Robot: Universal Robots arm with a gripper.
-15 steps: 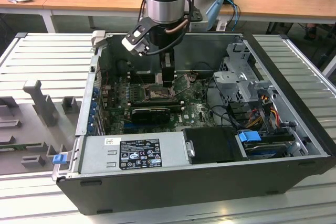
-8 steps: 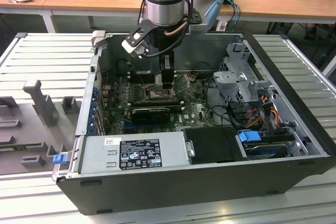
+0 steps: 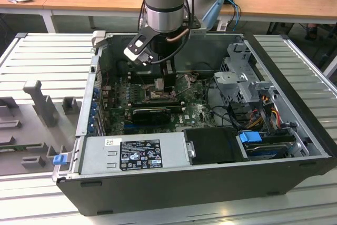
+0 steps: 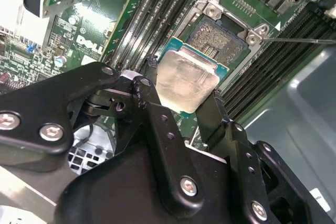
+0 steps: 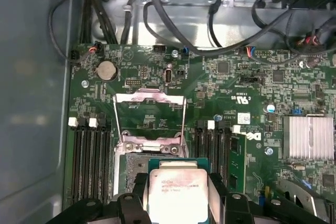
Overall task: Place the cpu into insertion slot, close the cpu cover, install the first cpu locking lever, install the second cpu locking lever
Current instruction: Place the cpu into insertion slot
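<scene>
Claw (image 4: 184, 85) closed on the cpu (image 4: 188, 80), its black fingers (image 4: 157, 111) pressed against two opposite edges and the chip's pale metal top facing outward. Cpu held over one edge of the insertion slot (image 4: 221, 36), most of the dark contact field left uncovered; contact between chip and slot cannot be judged. Cpu cover (image 5: 149, 98) swung open, standing raised just beyond the slot on the green motherboard (image 5: 236, 77). Arm (image 3: 164, 3) reaching down into the open computer case (image 3: 210, 188), which lies on a ribbed metal surface (image 3: 47, 56).
</scene>
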